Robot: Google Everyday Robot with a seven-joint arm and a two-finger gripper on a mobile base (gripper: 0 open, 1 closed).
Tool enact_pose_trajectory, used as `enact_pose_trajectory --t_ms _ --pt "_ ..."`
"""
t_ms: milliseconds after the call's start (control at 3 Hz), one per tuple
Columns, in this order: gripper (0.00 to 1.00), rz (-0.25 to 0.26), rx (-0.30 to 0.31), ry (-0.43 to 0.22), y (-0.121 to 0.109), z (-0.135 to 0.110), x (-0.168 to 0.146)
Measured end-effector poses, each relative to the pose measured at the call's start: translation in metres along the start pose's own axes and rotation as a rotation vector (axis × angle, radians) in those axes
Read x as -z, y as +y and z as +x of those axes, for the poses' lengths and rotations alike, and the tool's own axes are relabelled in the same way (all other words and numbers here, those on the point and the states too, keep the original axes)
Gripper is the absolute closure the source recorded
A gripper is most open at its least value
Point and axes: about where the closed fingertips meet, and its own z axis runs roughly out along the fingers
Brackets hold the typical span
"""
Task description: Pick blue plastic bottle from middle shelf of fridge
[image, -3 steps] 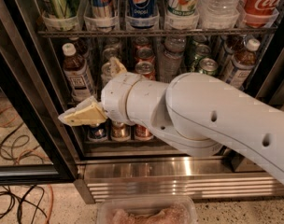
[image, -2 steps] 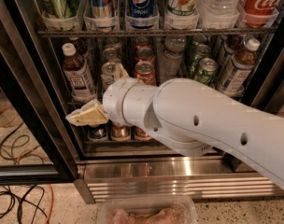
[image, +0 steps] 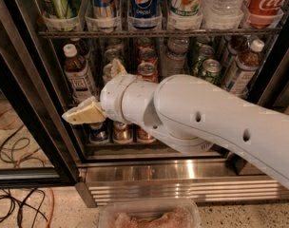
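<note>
The blue plastic bottle [image: 78,73], with a white cap, dark drink and white-and-blue label, stands at the left end of the fridge's middle shelf. The rack under it is mostly hidden by my arm. My gripper [image: 91,90] sits just right of and in front of the bottle. It is open: one cream finger [image: 85,113] points left below the bottle and the other [image: 117,67] reaches up among the cans. It holds nothing. My white arm covers the middle of the shelf.
A similar bottle [image: 244,66] stands at the shelf's right end, with red and green cans [image: 210,70] between. A rack of cans in white trays [image: 144,23] is above. The black door frame [image: 25,103] is at left. Below are the steel slatted base [image: 182,184], floor cables [image: 21,203] and a clear tub [image: 149,215].
The gripper has stayed almost in place beside the bottle, with only a slight sideways sway of the arm. Its fingers remain spread.
</note>
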Motion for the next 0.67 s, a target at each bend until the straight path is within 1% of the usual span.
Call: enact_pose_trajectory --t_ms 333,667 --pt "0.0 -0.006 0.021 -0.018 -0.005 -0.007 -0.014" --pt "0.0 -0.026 0.038 -0.014 -0.003 -0.006 -0.032"
